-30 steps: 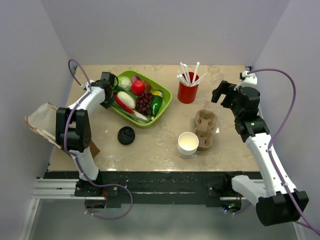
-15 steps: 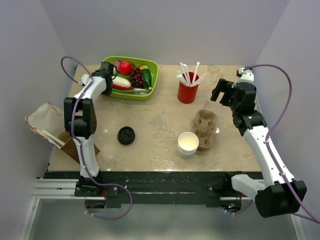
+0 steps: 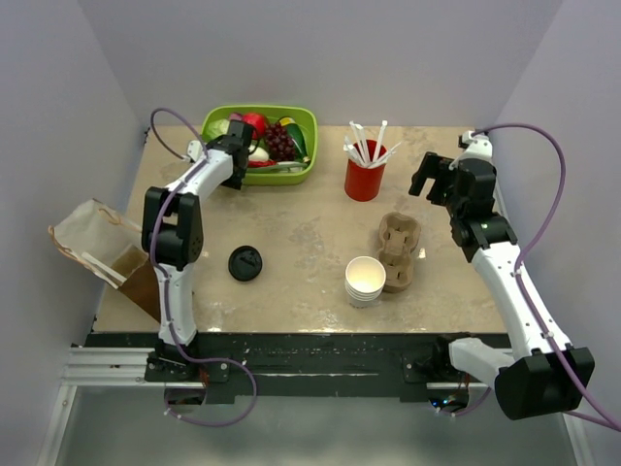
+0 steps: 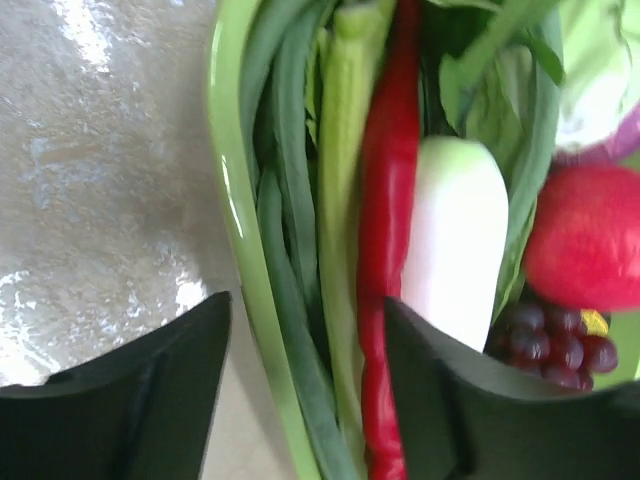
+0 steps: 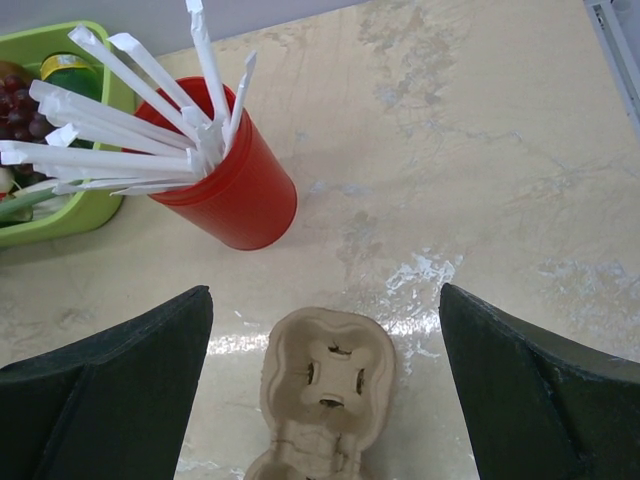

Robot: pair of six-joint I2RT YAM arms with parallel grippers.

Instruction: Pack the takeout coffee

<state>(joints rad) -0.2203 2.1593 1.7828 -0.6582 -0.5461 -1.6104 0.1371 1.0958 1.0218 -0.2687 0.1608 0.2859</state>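
Note:
No takeout coffee shows in any view. A brown pulp carrier [image 3: 399, 250] lies right of centre, and a stack of lidless white cups [image 3: 365, 280] stands against its near left side. A loose black lid [image 3: 245, 262] lies at left centre. My left gripper [image 3: 238, 153] is at the green tray's [image 3: 309, 146] front rim. In the left wrist view the left gripper [image 4: 308, 305] stands open astride the tray's rim [image 4: 228, 150], with the jaws clear of it. My right gripper [image 5: 325, 290] hangs wide open over the carrier's [image 5: 325, 375] far pocket and holds nothing.
The green tray holds toy vegetables and fruit at the back left. A red cup [image 3: 365, 178] of wrapped straws stands behind the carrier. A brown paper bag [image 3: 92, 238] lies on the table at its left edge. White walls close in on three sides.
The green tray has slid from left of centre to the table's back edge with my left gripper on its rim. The left jaws have since come apart. The right arm barely moved.

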